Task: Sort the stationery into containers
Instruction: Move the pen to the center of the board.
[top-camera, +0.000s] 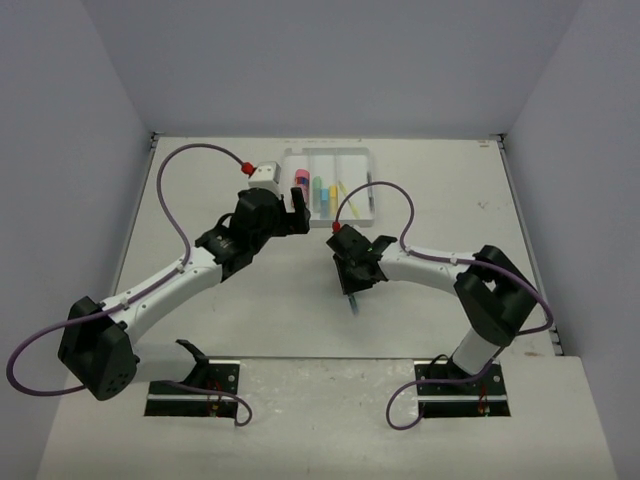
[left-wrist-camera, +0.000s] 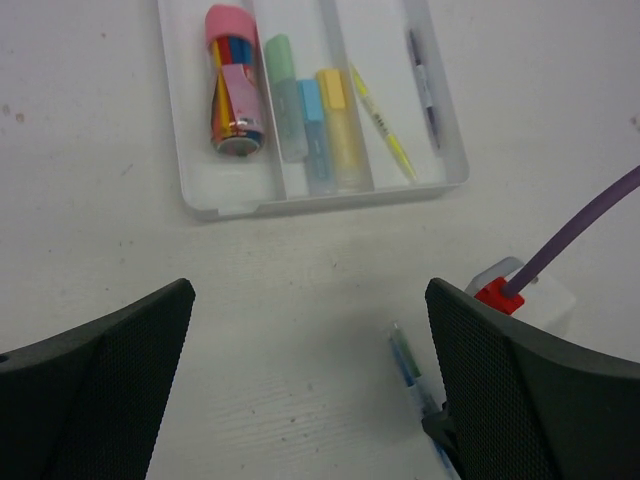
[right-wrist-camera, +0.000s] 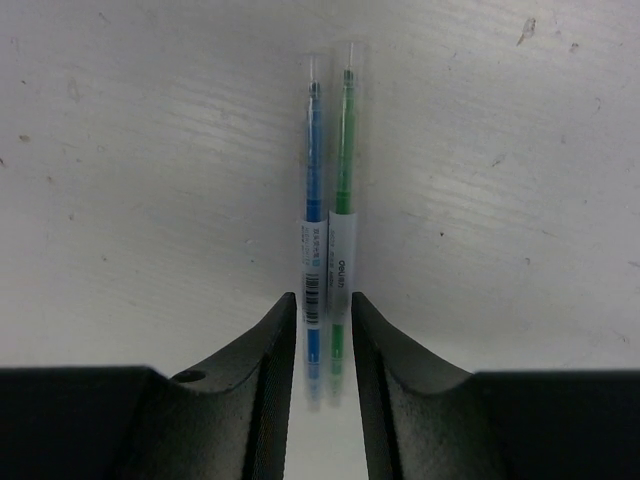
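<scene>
Pens flat on the surface, right fingers part open around them.

One blue and one green, the pens lie side by side at the near middle of the surface, well apart from the tray at the far middle. The right fingers stand on either side of the pair, not yet pressing, close to one end, just past the paper label. The left fingers stand wide apart and hold nothing, just near of the tray's near edge. The pair seems bound in a clear sleeve, though glare makes that hard to confirm. I judge it light, thin and stiff, with a smooth skin that could slip or let the barrels roll. A hold at the label, nearer the middle, would balance better; gripped by the end, the long part may dip.
</scene>
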